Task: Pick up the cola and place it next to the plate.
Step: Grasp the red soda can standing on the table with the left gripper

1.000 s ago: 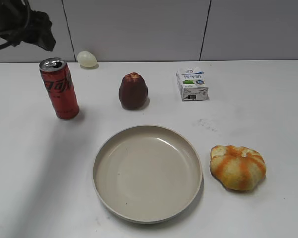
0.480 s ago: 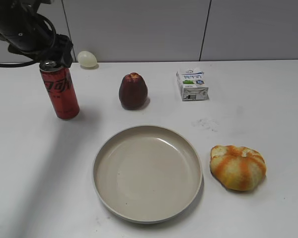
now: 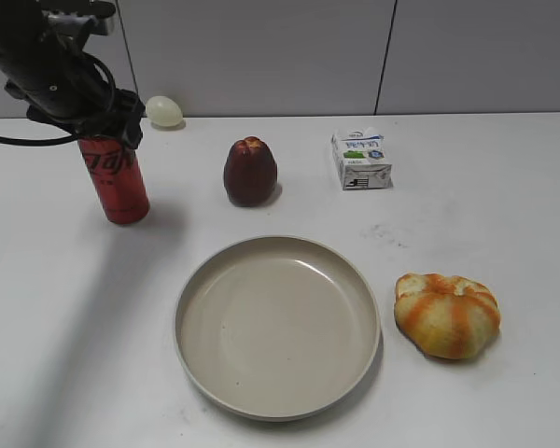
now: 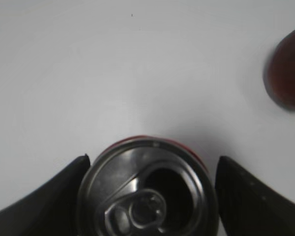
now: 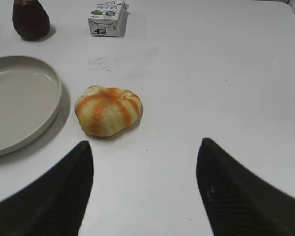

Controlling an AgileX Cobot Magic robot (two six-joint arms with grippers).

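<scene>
The cola (image 3: 118,185) is a tall red can with a silver top, standing upright at the left of the white table. My left gripper (image 3: 105,125) is over the can's top and hides it in the exterior view. In the left wrist view the can's top (image 4: 147,191) sits between the two fingers of the left gripper (image 4: 152,158), which is open, with a thin gap on the right side. The beige plate (image 3: 278,325) lies at the front middle, apart from the can. My right gripper (image 5: 145,147) is open and empty above bare table, right of the plate (image 5: 19,98).
A dark red fruit (image 3: 250,172) stands right of the can. A white-and-blue carton (image 3: 361,159) is at the back right. An orange-striped bun (image 3: 446,315) lies right of the plate. A pale egg (image 3: 163,111) lies by the back wall.
My left gripper has come in from the upper left and lowered over the top of the cola. The can and the other things have not moved.
</scene>
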